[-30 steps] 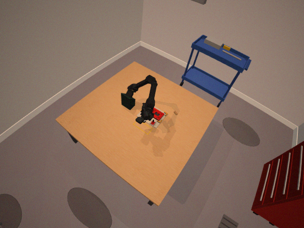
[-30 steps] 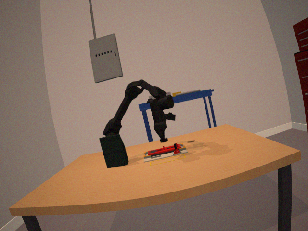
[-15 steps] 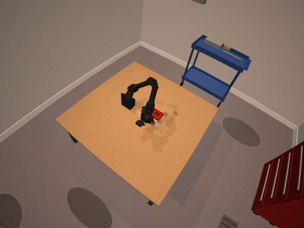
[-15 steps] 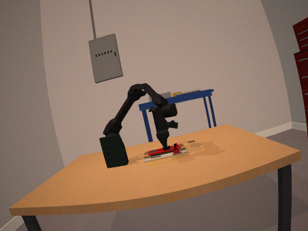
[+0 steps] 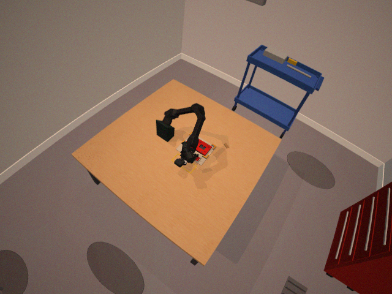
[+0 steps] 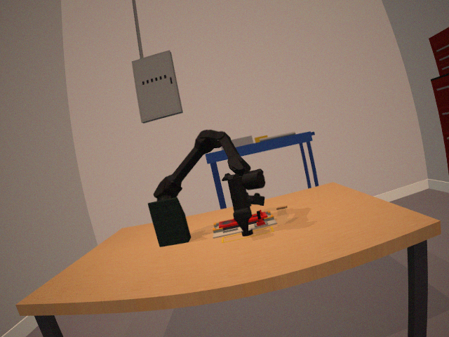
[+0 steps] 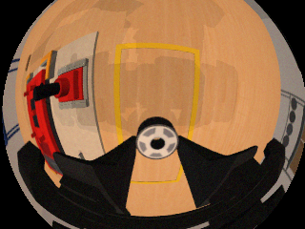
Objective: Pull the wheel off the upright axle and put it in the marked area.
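Observation:
My gripper point(image 5: 185, 162) point(image 6: 247, 230) point(image 7: 156, 139) points down and is shut on the wheel. The wheel point(image 6: 247, 233) point(image 7: 157, 152), black with a pale spoked face, sits level between the fingertips, off the axle. It is inside the yellow outline of the marked area point(image 5: 190, 173) point(image 6: 272, 229) point(image 7: 117, 86), in the part nearer the fingers in the wrist view. It is at or just above the table; a small gap cannot be told. The black upright axle point(image 6: 259, 214) point(image 7: 47, 91) stands bare on its red base point(image 7: 76, 85), outside the outline.
A pale board point(image 6: 217, 234) point(image 7: 71, 119) lies close beside the marked area and carries the axle base. A red panel point(image 5: 202, 147) point(image 7: 43, 119) with orange corner pieces lies beyond. A small brown block point(image 5: 226, 145) point(image 6: 281, 208) lies further off.

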Action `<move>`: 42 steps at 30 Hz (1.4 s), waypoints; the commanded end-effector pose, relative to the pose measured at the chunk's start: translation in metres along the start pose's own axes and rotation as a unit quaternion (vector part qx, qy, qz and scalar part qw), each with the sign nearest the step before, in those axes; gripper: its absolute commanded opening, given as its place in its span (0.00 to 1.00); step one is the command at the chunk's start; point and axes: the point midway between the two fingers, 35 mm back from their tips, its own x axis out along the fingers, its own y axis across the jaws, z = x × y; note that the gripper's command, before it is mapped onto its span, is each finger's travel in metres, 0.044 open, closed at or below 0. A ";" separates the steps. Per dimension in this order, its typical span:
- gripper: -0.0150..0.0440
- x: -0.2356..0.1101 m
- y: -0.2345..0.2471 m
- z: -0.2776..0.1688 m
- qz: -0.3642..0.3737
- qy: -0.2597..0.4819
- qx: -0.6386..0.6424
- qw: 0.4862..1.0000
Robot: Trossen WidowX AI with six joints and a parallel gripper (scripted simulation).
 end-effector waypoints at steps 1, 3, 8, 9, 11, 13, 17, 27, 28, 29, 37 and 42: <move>0.52 0.000 0.000 0.000 0.000 0.000 -0.001 1.000; 0.61 0.000 0.000 0.000 0.000 0.000 -0.001 1.000; 0.76 -0.013 -0.001 0.001 0.000 -0.001 0.000 1.000; 0.76 -0.020 -0.001 0.001 -0.001 -0.002 0.000 1.000; 0.76 -0.040 -0.001 0.001 -0.001 -0.004 0.000 1.000; 0.76 -0.058 -0.001 -0.001 -0.001 -0.006 0.001 1.000; 0.81 -0.054 0.000 -0.003 0.002 -0.007 0.004 1.000; 1.00 -0.106 0.034 -0.083 -0.001 -0.004 0.003 1.000; 1.00 -0.107 0.035 -0.085 -0.001 -0.004 0.003 1.000; 1.00 -0.107 0.035 -0.085 -0.001 -0.004 0.003 1.000; 1.00 -0.107 0.035 -0.085 -0.001 -0.004 0.003 1.000; 1.00 -0.107 0.035 -0.085 -0.001 -0.004 0.003 1.000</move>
